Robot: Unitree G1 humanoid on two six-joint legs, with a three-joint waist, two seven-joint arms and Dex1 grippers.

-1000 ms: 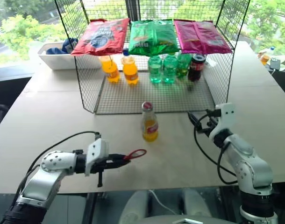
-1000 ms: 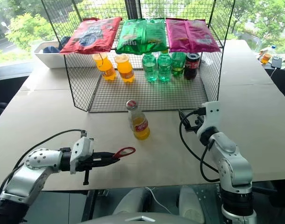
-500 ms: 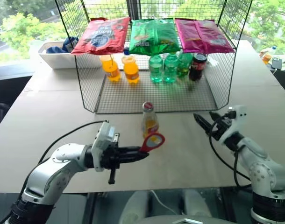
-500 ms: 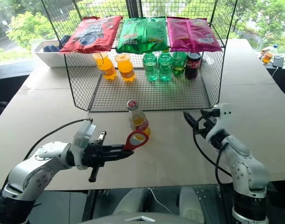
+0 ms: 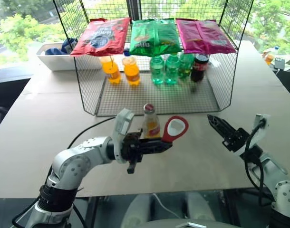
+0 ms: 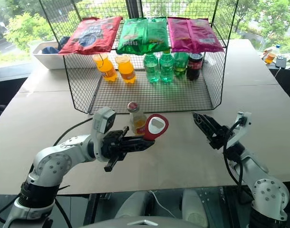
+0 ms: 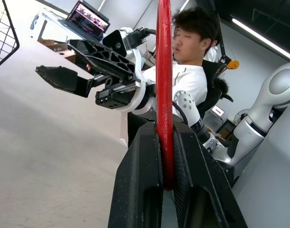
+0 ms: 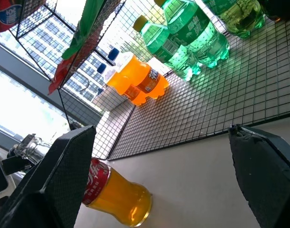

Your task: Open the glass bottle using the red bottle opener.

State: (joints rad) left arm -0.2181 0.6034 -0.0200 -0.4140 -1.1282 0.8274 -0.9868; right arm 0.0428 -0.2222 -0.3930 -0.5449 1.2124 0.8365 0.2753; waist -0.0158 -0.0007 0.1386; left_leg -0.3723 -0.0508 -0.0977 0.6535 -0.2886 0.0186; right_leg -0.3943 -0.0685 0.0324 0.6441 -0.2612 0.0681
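The left gripper (image 5: 160, 144), clamped on the red bottle opener (image 5: 175, 128), lifts it off the table and swings it rightward, ring now just right of the glass bottle (image 5: 150, 123); the right gripper (image 5: 220, 127) apparently rolls, jaws spread wide

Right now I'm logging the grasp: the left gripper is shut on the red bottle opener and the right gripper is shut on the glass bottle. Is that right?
Not quite. The left gripper is shut on the red bottle opener, but the right gripper is open and holds nothing. The glass bottle stands on the table, apart from it. The right eye view shows this.
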